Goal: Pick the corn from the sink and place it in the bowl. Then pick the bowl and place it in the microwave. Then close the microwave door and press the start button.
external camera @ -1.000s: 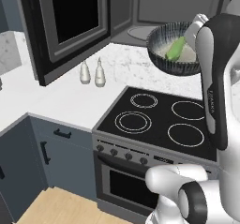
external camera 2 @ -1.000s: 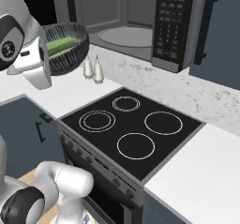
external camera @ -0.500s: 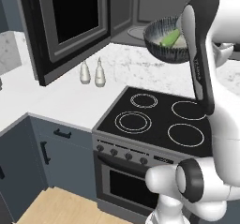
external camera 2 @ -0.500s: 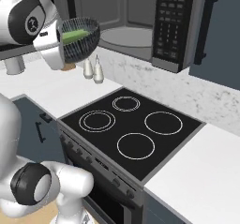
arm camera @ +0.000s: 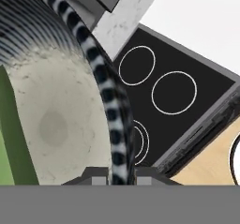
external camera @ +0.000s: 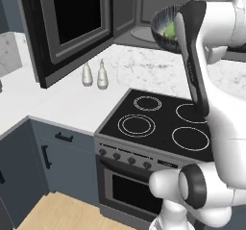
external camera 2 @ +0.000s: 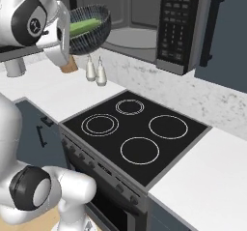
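gripper (arm camera: 114, 175) pinched bowl (external camera 2: 89, 29) rim | corn (external camera 2: 83, 26) half-hidden inside | microwave (external camera 2: 144, 22) interior partly blocked by arm

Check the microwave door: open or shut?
Open. The microwave door stands swung out to the left, and the microwave cavity shows its grey interior.

The corn (external camera 2: 84, 27) lies in the bowl (external camera 2: 91, 36), above the stovetop (external camera 2: 132, 133), before the microwave (external camera 2: 144, 20).
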